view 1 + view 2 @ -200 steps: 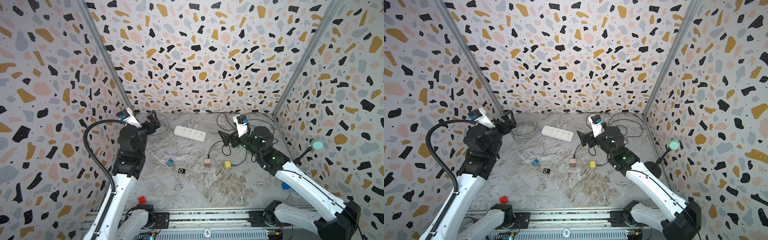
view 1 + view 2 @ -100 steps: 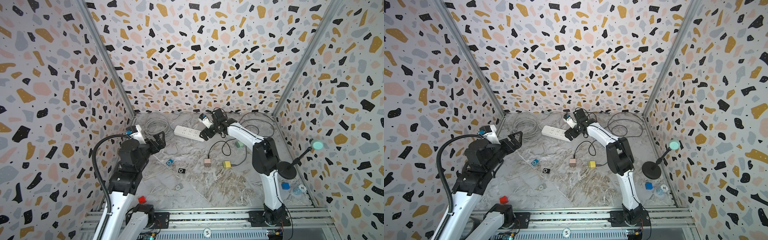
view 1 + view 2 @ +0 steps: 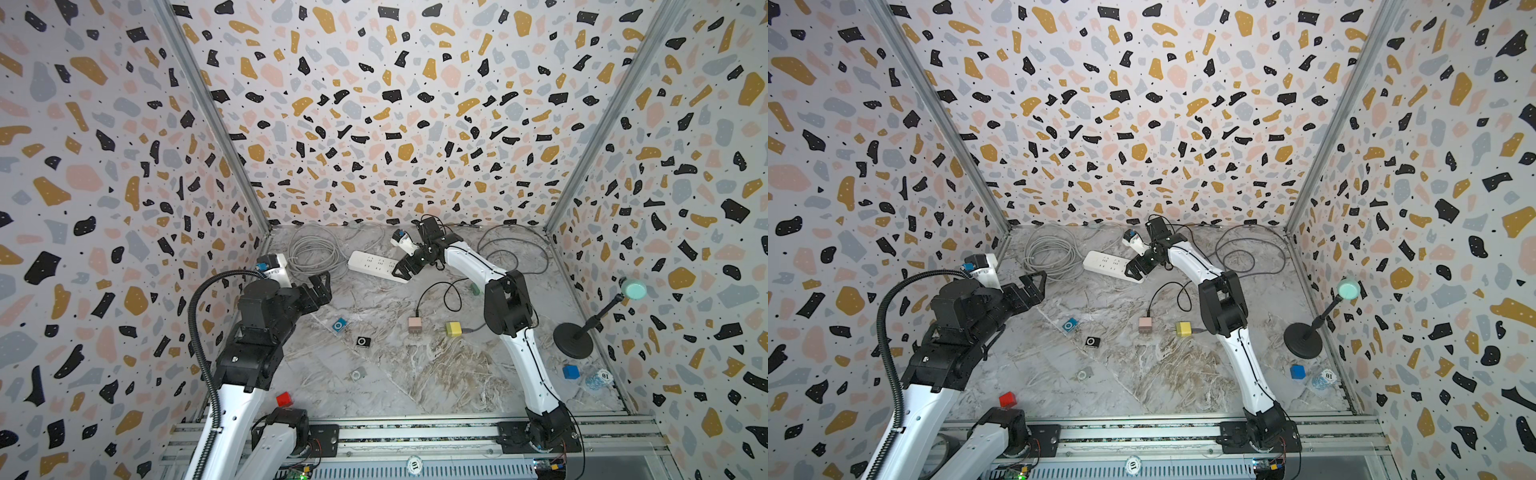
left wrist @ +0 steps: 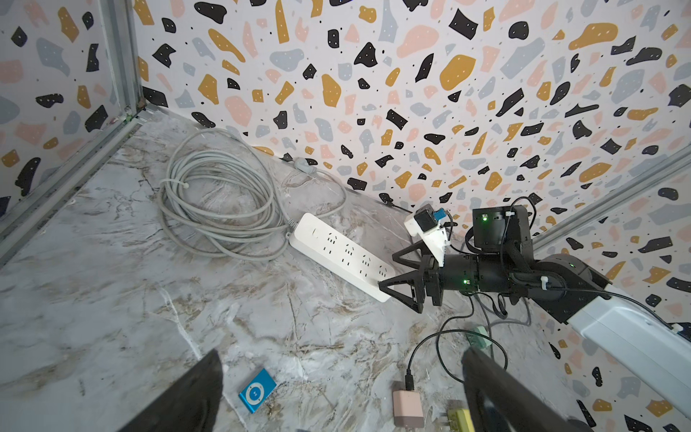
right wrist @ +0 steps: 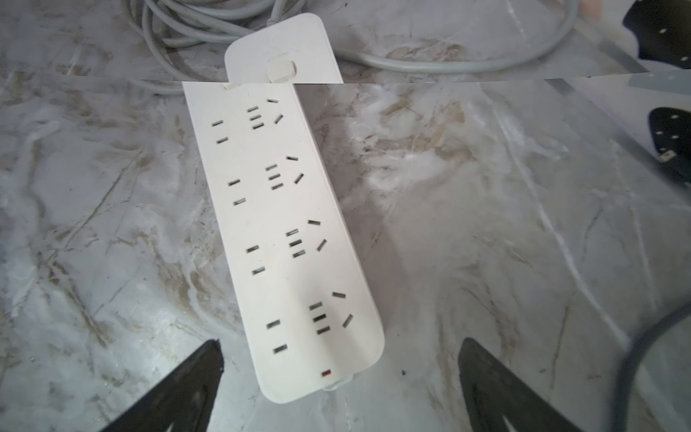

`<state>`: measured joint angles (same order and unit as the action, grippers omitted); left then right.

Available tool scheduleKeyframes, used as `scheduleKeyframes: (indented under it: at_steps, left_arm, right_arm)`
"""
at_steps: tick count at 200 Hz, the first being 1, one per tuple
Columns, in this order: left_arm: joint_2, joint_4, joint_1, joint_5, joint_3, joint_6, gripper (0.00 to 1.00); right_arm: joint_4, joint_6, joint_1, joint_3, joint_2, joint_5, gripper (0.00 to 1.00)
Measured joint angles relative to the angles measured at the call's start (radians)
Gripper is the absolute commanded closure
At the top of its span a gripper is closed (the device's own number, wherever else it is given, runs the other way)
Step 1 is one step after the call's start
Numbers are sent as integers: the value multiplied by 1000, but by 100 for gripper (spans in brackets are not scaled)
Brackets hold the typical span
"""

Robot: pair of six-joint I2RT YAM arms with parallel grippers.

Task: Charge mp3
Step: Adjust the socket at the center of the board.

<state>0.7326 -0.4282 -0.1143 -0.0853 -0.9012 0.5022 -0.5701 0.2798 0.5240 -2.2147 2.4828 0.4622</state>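
A: Look, the right claw [image 3: 405, 271] is far out now! A second ago that arm was folded up and the claw was high in the air.

B: Yes. Now the claw is low, at the end of the white power strip [image 3: 374, 266]. Its fingers are spread wide. The end of the strip sits between them, and the claw holds nothing.

A: Is it touching the strip?

B: I can't tell. It is very close.

A: And the left claw [image 3: 321, 287]?

B: It was up by the coil of grey wire [image 3: 311, 253]. Now it has come back and down. It is wide too, and empty.

A: Where is the music player?

B: Three lie on the table [image 3: 415, 374]. The blue music player [image 3: 340, 324] is just below the left claw. The black music player [image 3: 363, 341] is a bit further from it. The grey music player [image 3: 356, 374] is further still.

A: So what does that mean?

B: I think the right claw wants to hold the strip steady. The left one looks ready to go down for a player. The pink charger [image 3: 414, 325] lies well apart from both claws and is not plugged in. So the charging has not begun.

A: And since half a second ago?

B: The right arm has swung left, and its claw has moved a little left along the strip. The left claw has hardly moved.
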Motion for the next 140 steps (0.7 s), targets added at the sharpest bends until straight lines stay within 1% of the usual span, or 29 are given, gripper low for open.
scheduleKeyframes:
  at_steps: [21, 50, 120, 132, 140]
  left_arm:
    - [8, 0, 0, 6, -1, -14, 0]
    - [27, -2, 0, 18, -21, -34, 0]
    - [49, -7, 0, 52, -44, -89, 0]
    - [55, -5, 0, 60, -50, -95, 0]
    - [59, -6, 0, 64, -55, -98, 0]
  right_arm:
    - [0, 0, 6, -6, 21, -2, 1]
    - [10, 3, 12, -54, 57, -32, 1]
    - [13, 42, 26, -60, 108, -88, 0]
    - [15, 44, 30, -66, 111, -90, 3]
    - [14, 47, 32, -66, 111, -93, 7]
